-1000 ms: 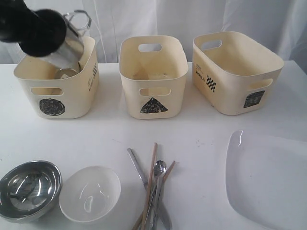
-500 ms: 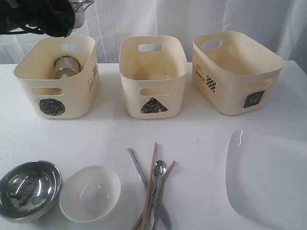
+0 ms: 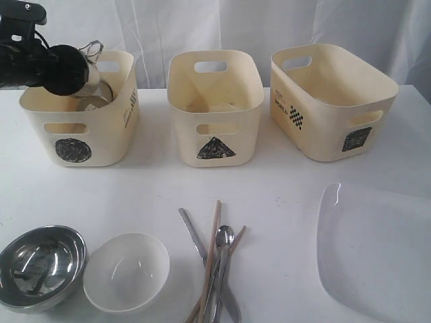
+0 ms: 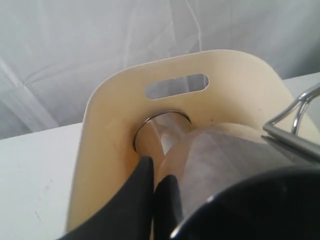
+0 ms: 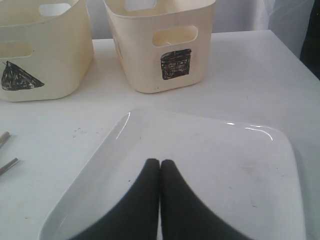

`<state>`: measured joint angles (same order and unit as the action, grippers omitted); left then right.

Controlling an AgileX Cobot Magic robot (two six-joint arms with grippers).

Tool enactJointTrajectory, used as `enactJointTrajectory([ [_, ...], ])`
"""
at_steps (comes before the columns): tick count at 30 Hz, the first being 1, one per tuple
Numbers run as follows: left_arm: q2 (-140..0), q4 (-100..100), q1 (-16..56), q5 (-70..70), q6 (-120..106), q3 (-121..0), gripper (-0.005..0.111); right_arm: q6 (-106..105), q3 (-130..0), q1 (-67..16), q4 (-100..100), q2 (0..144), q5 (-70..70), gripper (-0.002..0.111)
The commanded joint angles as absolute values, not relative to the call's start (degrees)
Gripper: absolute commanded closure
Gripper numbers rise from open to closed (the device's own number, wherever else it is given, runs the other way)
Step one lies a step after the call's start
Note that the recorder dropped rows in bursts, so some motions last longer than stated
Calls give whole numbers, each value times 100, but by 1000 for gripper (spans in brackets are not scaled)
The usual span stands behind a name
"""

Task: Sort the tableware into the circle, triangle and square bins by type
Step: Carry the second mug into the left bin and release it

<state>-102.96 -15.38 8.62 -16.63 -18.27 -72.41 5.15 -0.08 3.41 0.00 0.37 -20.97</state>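
Observation:
My left gripper (image 4: 156, 172) is shut on the wall of a steel mug (image 4: 225, 155) and holds it tilted over the back left of the circle bin (image 3: 77, 128); the mug's wire handle (image 3: 91, 48) sticks up. A second steel mug (image 3: 91, 102) lies inside that bin. At the table's front are the steel bowl (image 3: 40, 266), the white bowl (image 3: 126, 271), and the knife (image 3: 192, 232), spoon (image 3: 223, 235) and chopsticks (image 3: 212, 232) in a crossed pile. My right gripper (image 5: 160, 162) is shut and empty above the white square plate (image 5: 200, 165).
The triangle bin (image 3: 215, 114) stands in the middle and the square bin (image 3: 330, 101) at the right, both at the back of the white table. A white curtain hangs behind them. The plate (image 3: 377, 256) fills the front right corner.
The left arm moved sideways and down over the circle bin with the mug still held. Nothing else moved.

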Motion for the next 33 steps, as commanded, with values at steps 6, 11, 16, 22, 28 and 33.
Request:
enactJointTrajectory([
  [6, -10536, -1483, 865, -2762, -1169, -7392, 107, 490, 0, 339, 0, 0, -2026, 108],
  [11, -10634, -1483, 865, -1106, -1028, -7898, 107, 490, 0, 339, 0, 0, -2026, 108],
  [16, -10701, -1483, 865, -52, -1028, -8562, 107, 490, 0, 339, 0, 0, -2026, 108],
  [22, -11065, -1474, 806, 192, -1033, -9230, 102, 490, 0, 339, 0, 0, -2026, 108],
  [28, -11202, -1474, 806, 435, -1032, -9407, 59, 490, 0, 339, 0, 0, -2026, 108],
  [33, -11141, -1474, 806, 280, -1032, -9407, 38, 490, 0, 339, 0, 0, -2026, 108],
])
